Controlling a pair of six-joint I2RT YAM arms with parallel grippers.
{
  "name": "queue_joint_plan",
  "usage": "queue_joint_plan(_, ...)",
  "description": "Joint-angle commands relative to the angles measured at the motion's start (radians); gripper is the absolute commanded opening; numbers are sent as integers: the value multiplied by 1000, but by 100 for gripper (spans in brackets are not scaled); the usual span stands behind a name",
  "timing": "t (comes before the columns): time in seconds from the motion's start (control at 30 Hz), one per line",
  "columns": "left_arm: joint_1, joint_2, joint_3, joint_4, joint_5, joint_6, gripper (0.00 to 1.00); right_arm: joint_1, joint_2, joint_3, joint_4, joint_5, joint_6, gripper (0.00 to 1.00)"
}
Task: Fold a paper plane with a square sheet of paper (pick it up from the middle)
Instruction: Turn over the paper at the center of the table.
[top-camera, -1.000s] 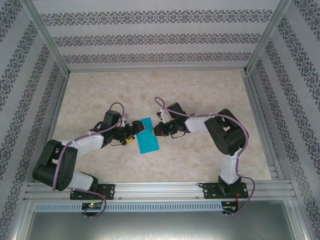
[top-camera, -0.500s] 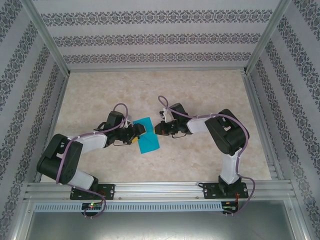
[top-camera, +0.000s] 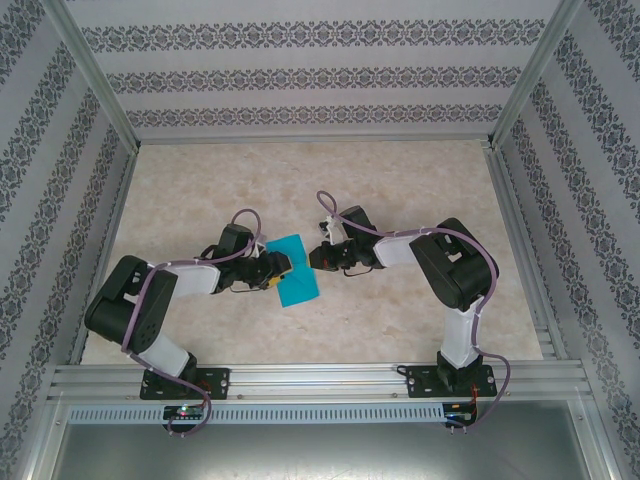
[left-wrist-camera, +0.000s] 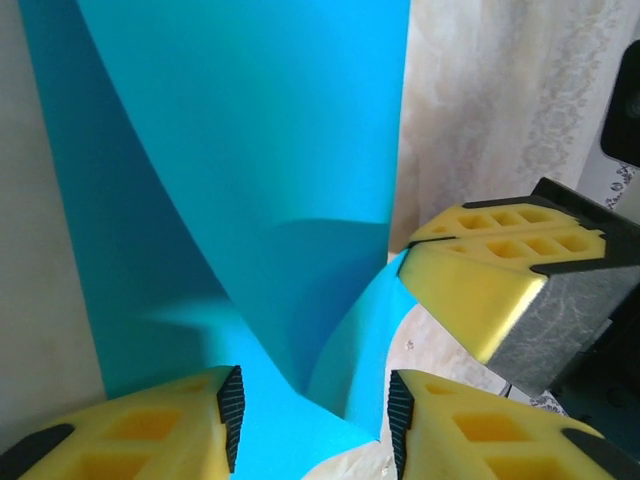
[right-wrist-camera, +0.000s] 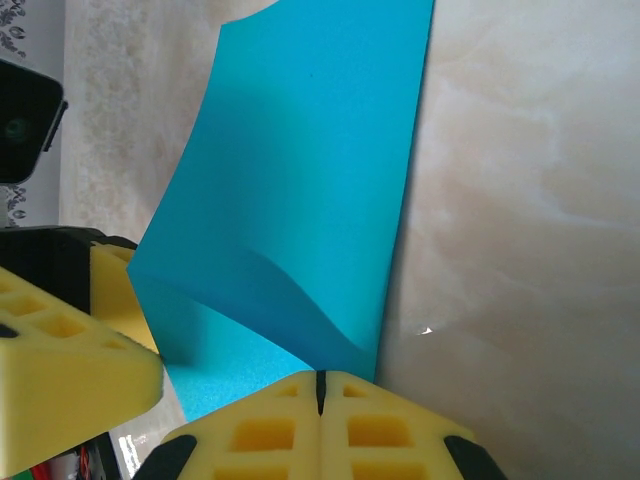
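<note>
The square sheet of paper (top-camera: 297, 278) is teal-blue and lies near the table's middle, bent up along a soft ridge. In the left wrist view the paper (left-wrist-camera: 260, 150) rises in a curl, and its lower corner sits between the fingers of my left gripper (left-wrist-camera: 312, 425), which stand apart and do not clamp it. From above, my left gripper (top-camera: 280, 264) is at the sheet's left edge. My right gripper (top-camera: 316, 258) is at the sheet's right edge. In the right wrist view my right gripper (right-wrist-camera: 320, 385) is shut on the edge of the paper (right-wrist-camera: 310, 180).
The beige marbled table (top-camera: 400, 190) has free room behind and to both sides of the arms. Patterned walls enclose it, and a metal rail (top-camera: 320, 378) runs along the near edge. The two grippers are close together, a finger's width apart across the sheet.
My left gripper has slid right onto the sheet's left edge and its jaws have narrowed. The left arm's elbow has swung inward. The right gripper has stayed shut on the paper, almost still.
</note>
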Motion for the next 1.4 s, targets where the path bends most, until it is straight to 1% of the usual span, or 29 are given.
queue_joint_plan(0.0,-18,20,29,65,14,-2,42,-14,-30,-5,19,-6,7,5)
queue_joint_plan(0.1,-20,32,33,75,15,4,35,-16,-46,-2,9,-4,14,12)
queue_joint_plan(0.27,-18,42,42,67,12,25,25,-27,-100,5,-46,37,28,34)
queue_joint_plan(0.37,-19,41,48,51,4,45,21,-41,-156,-15,-70,92,38,51)
queue_joint_plan(0.43,-18,35,51,37,-3,63,19,-59,-202,-39,-66,126,52,58)
queue_joint_plan(0.53,-18,16,59,1,-19,93,14,-89,-270,-74,-63,173,63,67)
queue_joint_plan(0.67,-19,-36,85,-88,-44,138,12,-118,-356,-114,-67,254,64,73)
queue_joint_plan(0.73,-19,-85,118,-185,-60,179,11,-131,-390,-126,-60,283,67,77)
queue_joint_plan(0.77,-19,-111,143,-258,-72,207,11,-134,-403,-130,-56,301,72,79)
queue_joint_plan(0.83,-18,-164,201,-402,-118,266,11,-136,-418,-131,-43,324,78,80)
queue_joint_plan(0.97,-18,-238,364,-752,-254,400,11,-137,-432,-121,-15,323,92,82)
queue_joint_plan(1.07,-19,-263,502,-960,-380,482,11,-138,-433,-102,-17,308,82,86)
queue_joint_plan(1.17,-19,-244,647,-1119,-495,539,10,-138,-445,-91,-28,331,81,92)
queue_joint_plan(1.23,-21,-222,722,-1182,-560,567,10,-137,-460,-93,-35,351,73,97)
queue_joint_plan(1.33,-33,-182,803,-1238,-669,594,10,-137,-486,-98,-60,393,49,98)
queue_joint_plan(1.37,-42,-164,830,-1253,-721,598,10,-137,-492,-100,-66,404,41,98)
